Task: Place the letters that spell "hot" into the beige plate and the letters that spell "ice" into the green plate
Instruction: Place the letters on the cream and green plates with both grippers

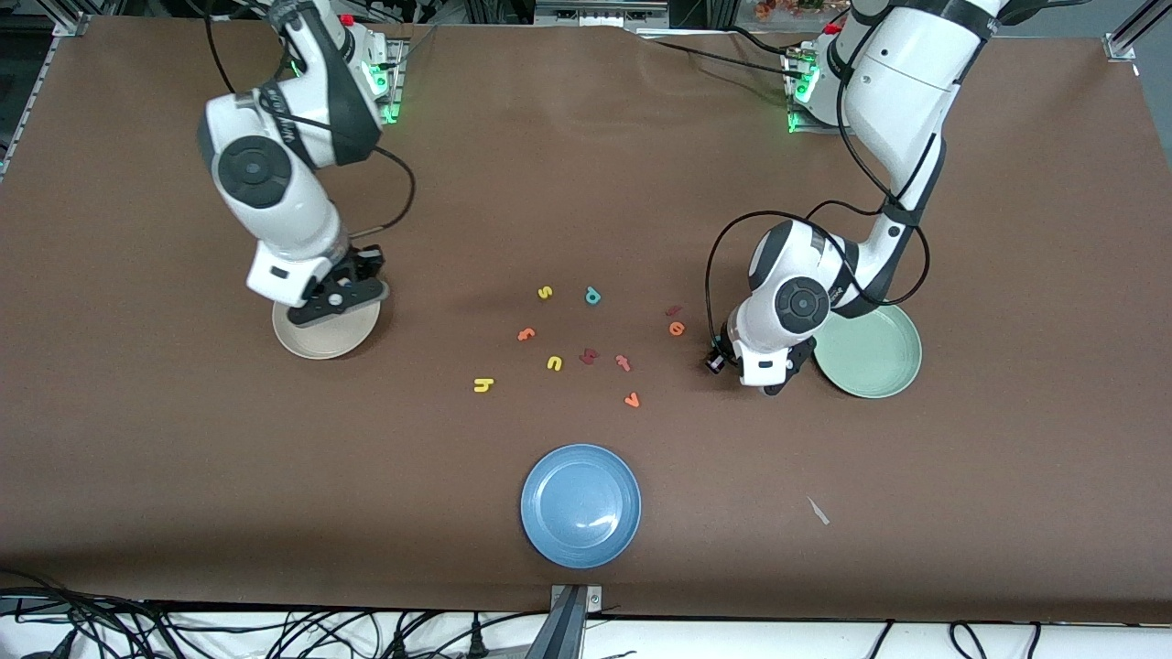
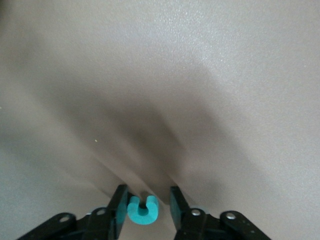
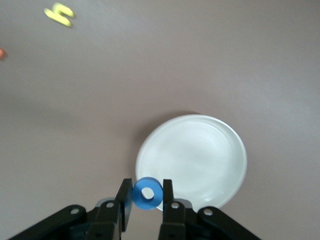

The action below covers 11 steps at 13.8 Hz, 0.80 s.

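From the front we see the right gripper (image 1: 337, 299) over the beige plate (image 1: 320, 342) and the left gripper (image 1: 776, 377) low beside the green plate (image 1: 874, 359). Left wrist: fingers are closing on the teal c (image 2: 142, 210). Right wrist: fingers clamp the blue o (image 3: 147, 193).

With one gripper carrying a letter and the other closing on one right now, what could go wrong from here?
1. The right gripper pinches the blue o over the beige plate's rim; released there, it may land on the table.
2. The left gripper is still closing on the teal c with only one finger clearly touching, low beside the green plate; it might slip out early.
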Available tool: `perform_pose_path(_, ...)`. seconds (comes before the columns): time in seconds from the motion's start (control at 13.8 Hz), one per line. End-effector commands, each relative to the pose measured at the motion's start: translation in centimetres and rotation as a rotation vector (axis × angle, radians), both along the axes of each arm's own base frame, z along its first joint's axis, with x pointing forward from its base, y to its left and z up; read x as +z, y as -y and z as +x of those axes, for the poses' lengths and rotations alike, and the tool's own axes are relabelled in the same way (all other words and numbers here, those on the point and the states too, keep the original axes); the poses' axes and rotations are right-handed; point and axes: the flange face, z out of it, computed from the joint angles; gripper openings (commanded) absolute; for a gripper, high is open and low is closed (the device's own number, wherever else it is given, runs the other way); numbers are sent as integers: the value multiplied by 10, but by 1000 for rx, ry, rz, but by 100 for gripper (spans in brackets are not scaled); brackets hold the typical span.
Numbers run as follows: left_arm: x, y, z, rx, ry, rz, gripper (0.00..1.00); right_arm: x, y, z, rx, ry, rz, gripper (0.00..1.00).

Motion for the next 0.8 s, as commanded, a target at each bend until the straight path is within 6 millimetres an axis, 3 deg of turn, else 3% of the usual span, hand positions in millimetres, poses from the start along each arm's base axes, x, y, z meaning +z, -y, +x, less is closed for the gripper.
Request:
perform_pose_path(0.0,-15,-4,7,-10,10,-16,8,-12,57,-11,37,-41,26,20)
perform_pose_path(0.22,14,-13,22,-43,24,-32,4,-37,99,-8,69,-35,43,20)
perform_pose_path(0.36,42,-24,35,-77,-12,-38,4,-42,100,-9,36,-46,77,20)
perform_pose_path(0.43,54,-38,43,-99,-51,-39,4,-45,100,-9,30,-52,82,24)
perform_pose_path(0.51,76,-54,51,-146,-90,-49,4,-46,100,-9,30,-52,82,32)
perform_pose_path(0.58,91,-74,54,-208,-138,-63,4,-45,100,-9,31,-49,83,47)
perform_pose_path(0.65,102,-95,52,-286,-180,-83,4,-45,100,-9,22,-45,83,87)
perform_pose_path(0.72,107,-119,50,-348,-210,-107,4,-45,100,-8,21,-44,83,89)
